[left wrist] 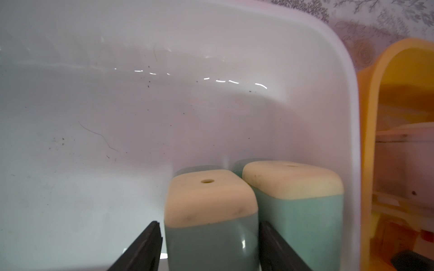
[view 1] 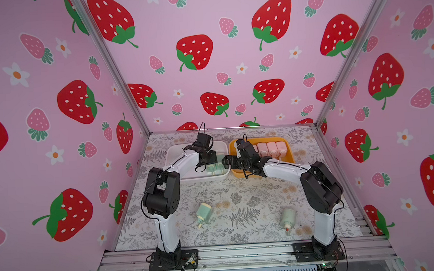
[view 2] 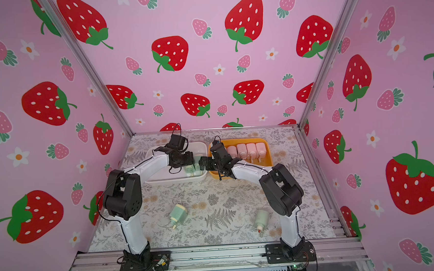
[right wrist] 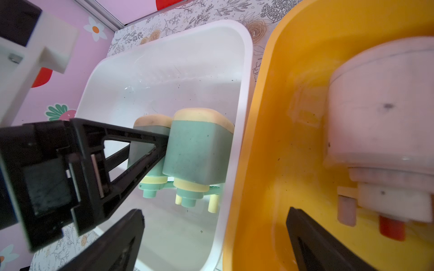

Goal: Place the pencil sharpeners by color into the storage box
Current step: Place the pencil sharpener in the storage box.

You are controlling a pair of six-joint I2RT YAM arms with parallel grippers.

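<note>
The left gripper sat loosely around a green sharpener; the right gripper gaped wide and empty.
At far left, the white bin held that sharpener just beside a second green one by its right wall, and a sliver of gap showed at 1 finger. The right gripper hung over the left end of the orange bin, which held a row of pink sharpeners. On the near table, 2 loose green sharpeners lay well apart.
</note>
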